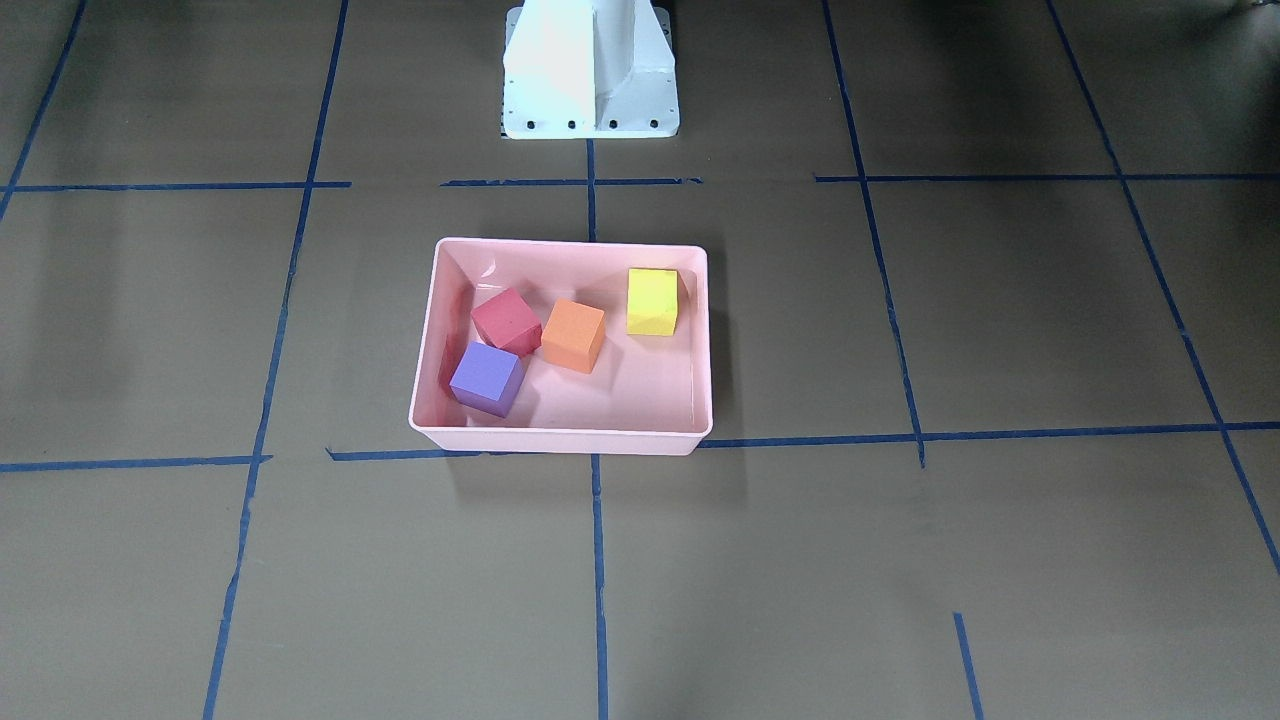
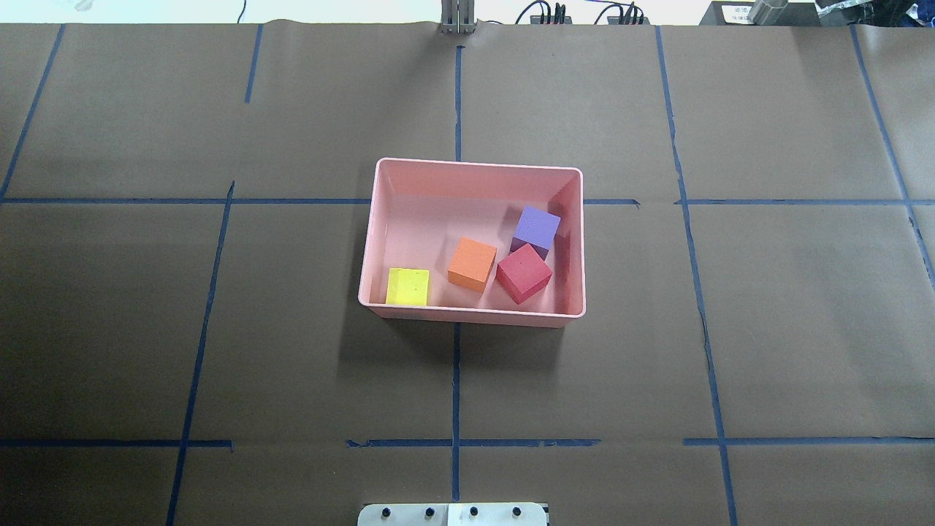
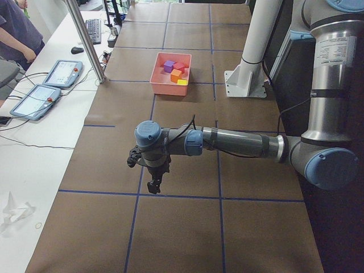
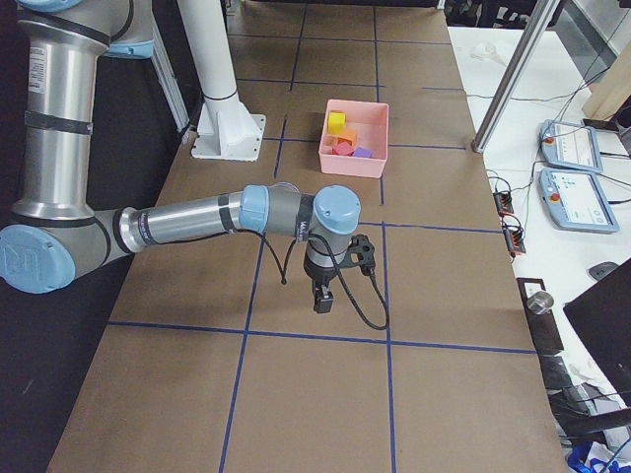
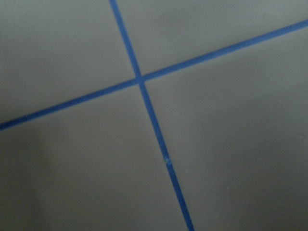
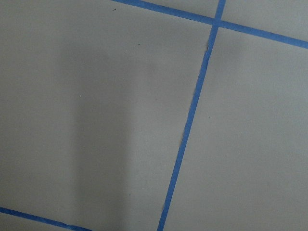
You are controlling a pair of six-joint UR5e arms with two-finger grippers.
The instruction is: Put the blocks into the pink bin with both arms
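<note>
Overhead exterior: glossy pink plastic bin (image 2: 475,164) holds foam cubes: red cube (image 2: 524,272), purple cube (image 2: 535,230), orange cube (image 2: 472,264), yellow cube (image 2: 407,286). Left end effector (image 3: 153,185), right end effector (image 4: 322,300): aperture not discernible.

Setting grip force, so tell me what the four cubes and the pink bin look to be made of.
The red cube, purple cube, orange cube and yellow cube are probably foam. They look matte, with no highlights and faintly speckled faces. The pink bin is likely moulded plastic. It is glossy: its inner walls mirror the cubes' colours, and its rim is rolled.
</note>
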